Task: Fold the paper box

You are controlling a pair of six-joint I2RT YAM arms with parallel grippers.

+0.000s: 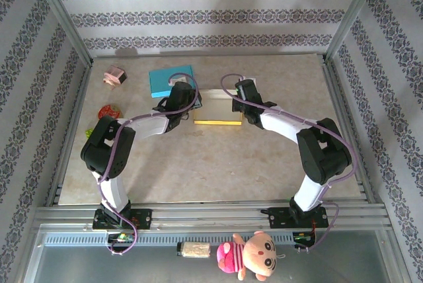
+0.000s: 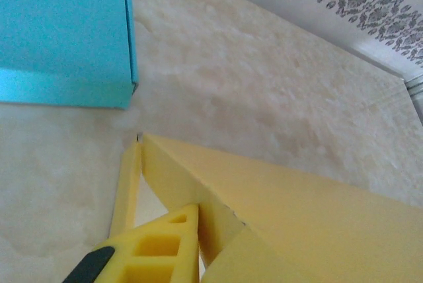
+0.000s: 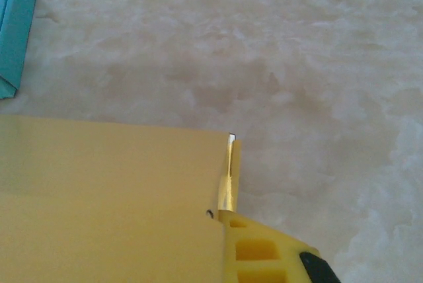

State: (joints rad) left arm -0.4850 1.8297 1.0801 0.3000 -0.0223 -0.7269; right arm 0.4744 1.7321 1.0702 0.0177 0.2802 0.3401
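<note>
Here, right fingers (image 3: 261, 250) pinch the yellow box (image 3: 106, 197).

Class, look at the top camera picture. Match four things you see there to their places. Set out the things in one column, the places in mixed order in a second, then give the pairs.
Things
1. yellow paper box
2. teal box
3. small pink object
4. plush doll

Places
A. far-left corner of the table
B. off the table, beyond its near edge
C. centre of the table, left to right
D. toward the far edge, left of centre

Pairs: 1-C; 2-D; 3-A; 4-B
</note>
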